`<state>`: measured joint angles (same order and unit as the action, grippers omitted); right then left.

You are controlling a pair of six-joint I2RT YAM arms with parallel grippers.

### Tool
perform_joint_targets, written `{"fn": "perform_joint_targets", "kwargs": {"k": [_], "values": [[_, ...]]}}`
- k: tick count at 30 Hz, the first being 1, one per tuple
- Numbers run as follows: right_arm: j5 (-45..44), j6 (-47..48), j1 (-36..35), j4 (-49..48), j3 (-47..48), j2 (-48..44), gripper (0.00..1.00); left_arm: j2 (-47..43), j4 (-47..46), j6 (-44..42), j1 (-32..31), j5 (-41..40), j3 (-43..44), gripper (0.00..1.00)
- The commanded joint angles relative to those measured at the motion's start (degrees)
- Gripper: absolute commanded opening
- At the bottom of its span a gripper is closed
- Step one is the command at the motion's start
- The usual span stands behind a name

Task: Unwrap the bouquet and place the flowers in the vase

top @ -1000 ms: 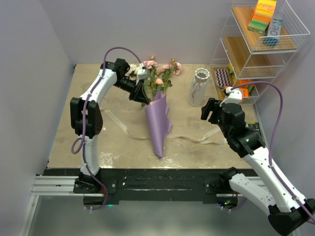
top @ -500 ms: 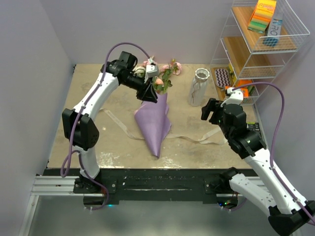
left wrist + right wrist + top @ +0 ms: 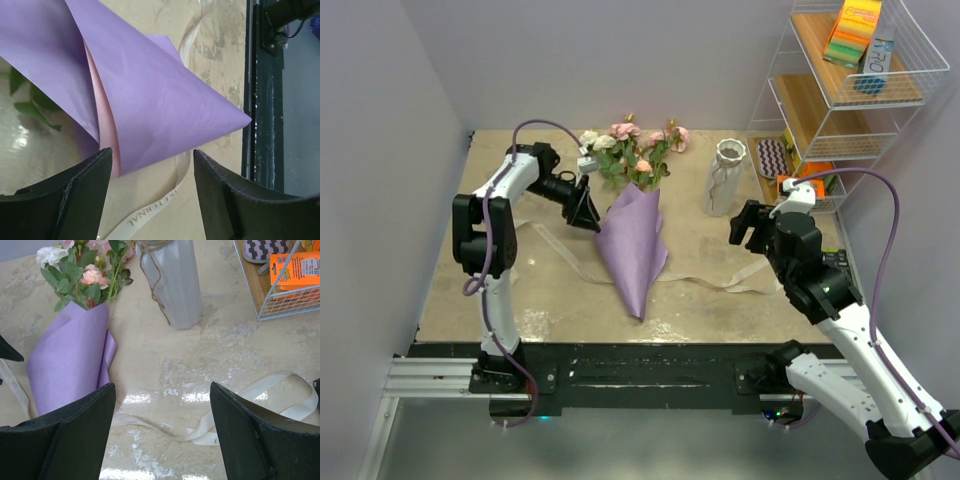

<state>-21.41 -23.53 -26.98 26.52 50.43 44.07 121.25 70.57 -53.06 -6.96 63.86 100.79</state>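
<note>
left pincer, right pincer agape

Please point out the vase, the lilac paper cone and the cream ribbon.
vase (image 3: 724,182), top view, middle of its body.
lilac paper cone (image 3: 632,245), top view, middle of its outer face.
cream ribbon (image 3: 151,211), left wrist view, its printed stretch.

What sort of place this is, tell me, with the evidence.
Probably a robot lab cell staged as a home corner: left arm and right arm bolted to a black rail, plain walls boxing the table, a wire rack of household goods.
</note>
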Motion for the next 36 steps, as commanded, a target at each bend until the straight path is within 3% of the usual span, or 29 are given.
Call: {"fn": "perform_joint_targets", "kwargs": {"k": [1,17,36], "values": [[0.75,0.06,-0.17,-0.77,0.98,-0.31,0.8,-1.45,4.67,-7.4,-0.07,4.79,-3.49,0.7],[1.11,0.06,-0.09,-1.04,0.72,-0.13,0.79,0.3,-3.33,-2.58,1.25,1.45,-4.02,0.68],[1.98,-0.38,0.0,-1.65,1.42,0.49,0.78,2.76,-1.05,-6.52,1.51,0.83,-5.78,0.65]]}}
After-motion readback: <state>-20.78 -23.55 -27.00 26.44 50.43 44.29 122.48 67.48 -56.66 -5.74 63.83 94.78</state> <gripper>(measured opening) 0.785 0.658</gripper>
